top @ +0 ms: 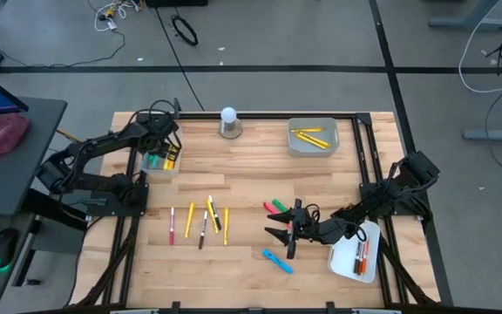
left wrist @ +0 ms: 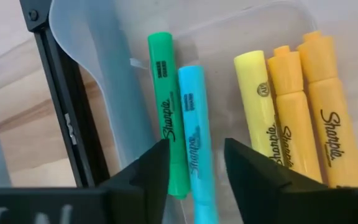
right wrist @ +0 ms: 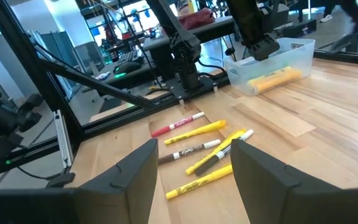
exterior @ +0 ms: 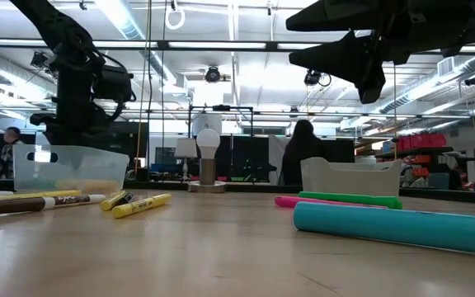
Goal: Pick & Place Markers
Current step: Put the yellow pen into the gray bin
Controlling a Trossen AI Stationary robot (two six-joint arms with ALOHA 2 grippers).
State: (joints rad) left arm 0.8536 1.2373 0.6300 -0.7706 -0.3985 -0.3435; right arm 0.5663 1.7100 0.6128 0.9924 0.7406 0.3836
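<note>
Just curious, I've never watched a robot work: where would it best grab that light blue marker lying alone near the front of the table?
Probably around the middle of the light blue marker, coming straight down, fingers across its width. It lies flat, clear of other things, close to the open right gripper.

Pale wood tabletop (top: 242, 174), plank-striped. Clear tray (left wrist: 98, 74) holds one green marker (left wrist: 166, 112), one light blue marker (left wrist: 194, 137), one yellow marker (left wrist: 258, 106), two orange-yellow markers (left wrist: 319, 106). Loose markers (right wrist: 197, 152): mostly yellow, one red, two possibly dark brown. Dark pincer (right wrist: 191, 180).
</note>
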